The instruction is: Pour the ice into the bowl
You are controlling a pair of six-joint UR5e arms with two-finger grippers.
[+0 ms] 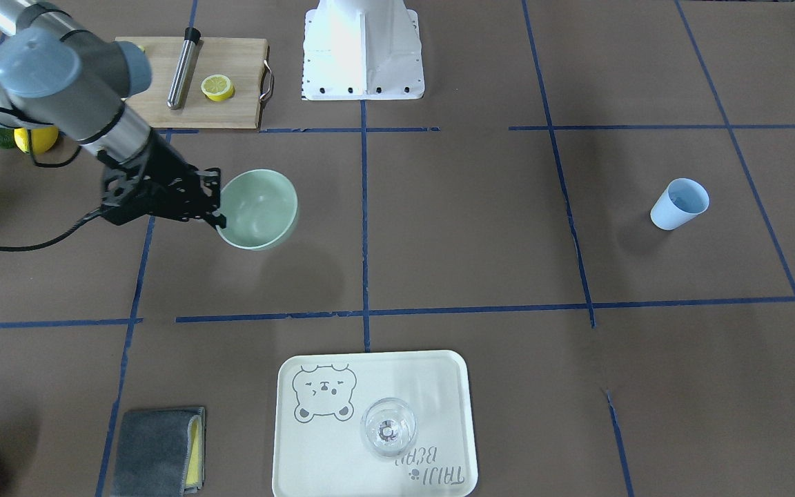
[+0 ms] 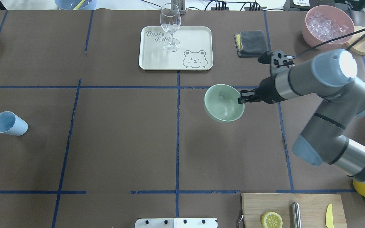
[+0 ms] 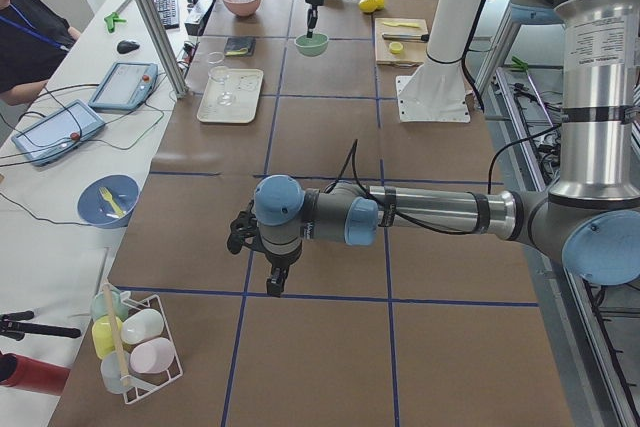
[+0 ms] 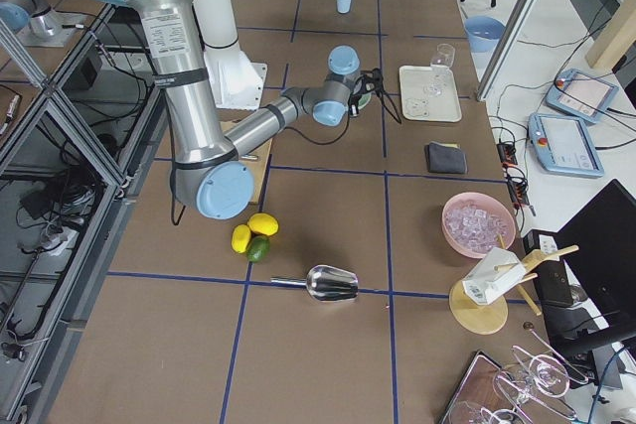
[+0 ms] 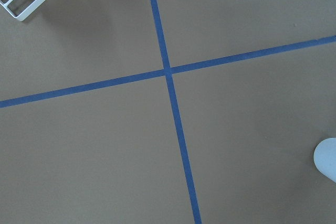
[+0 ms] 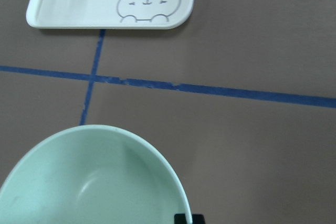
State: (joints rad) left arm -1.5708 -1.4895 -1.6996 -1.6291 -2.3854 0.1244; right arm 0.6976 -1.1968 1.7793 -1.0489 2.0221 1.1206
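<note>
My right gripper [image 2: 241,98] is shut on the rim of the mint-green bowl [image 2: 223,103] and holds it tilted above the table, with its shadow on the paper below. The bowl [image 1: 259,207] is empty; its inside fills the bottom of the right wrist view [image 6: 94,182]. The ice [image 2: 327,22] lies in the pink container [image 2: 309,33] at the far right. A blue cup [image 2: 9,123] stands upright at the far left. My left gripper [image 3: 270,282] hangs over bare table near the cup; I cannot tell whether it is open.
A cream tray [image 2: 198,34] carries a wine glass [image 2: 170,27]. A grey cloth [image 2: 250,42] lies beside it. A cutting board [image 2: 309,202] holds a lemon half [image 2: 271,219], a metal rod and a yellow knife. A metal scoop [image 4: 333,283] and lemons [image 4: 253,235] lie further right.
</note>
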